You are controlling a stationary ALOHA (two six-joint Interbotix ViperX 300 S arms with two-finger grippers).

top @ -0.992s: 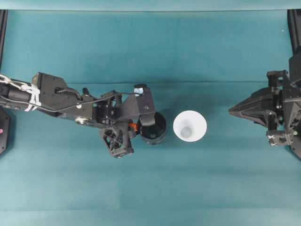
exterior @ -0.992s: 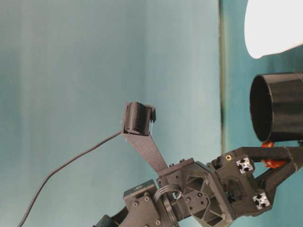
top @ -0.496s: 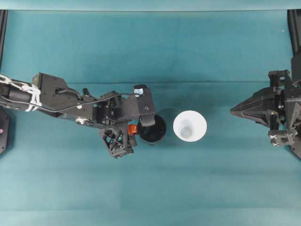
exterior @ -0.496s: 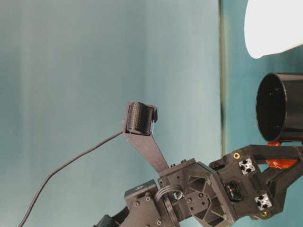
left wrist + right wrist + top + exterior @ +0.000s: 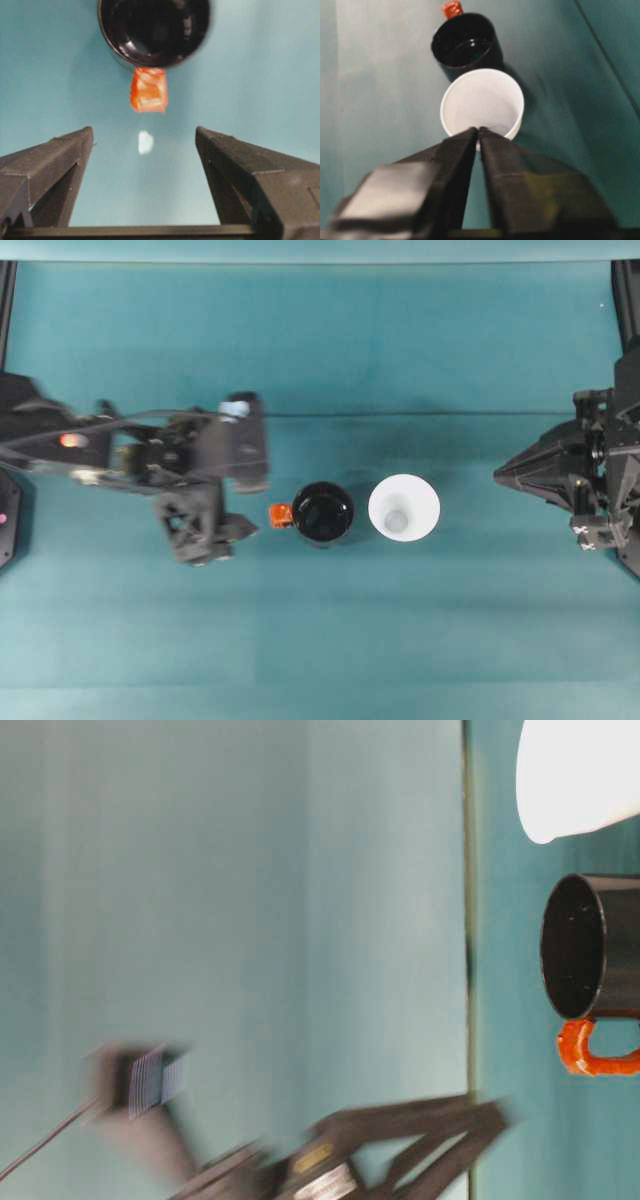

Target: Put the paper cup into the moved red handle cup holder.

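1. Standing upright on the teal table (image 5: 330,640): red handle cup holder (image 5: 322,513), handle tab toward the left arm; paper cup (image 5: 404,507) just beside it, apart, not yet inside.
2. Left pincer (image 5: 145,145) released, spread wide, empty, near the handle tab.
3. Right pincer (image 5: 479,134) clenched on nothing, aimed at the cup.
4. Holder step judged done; next, probably: open right pincer, grasp cup rim, lift, lower into holder.
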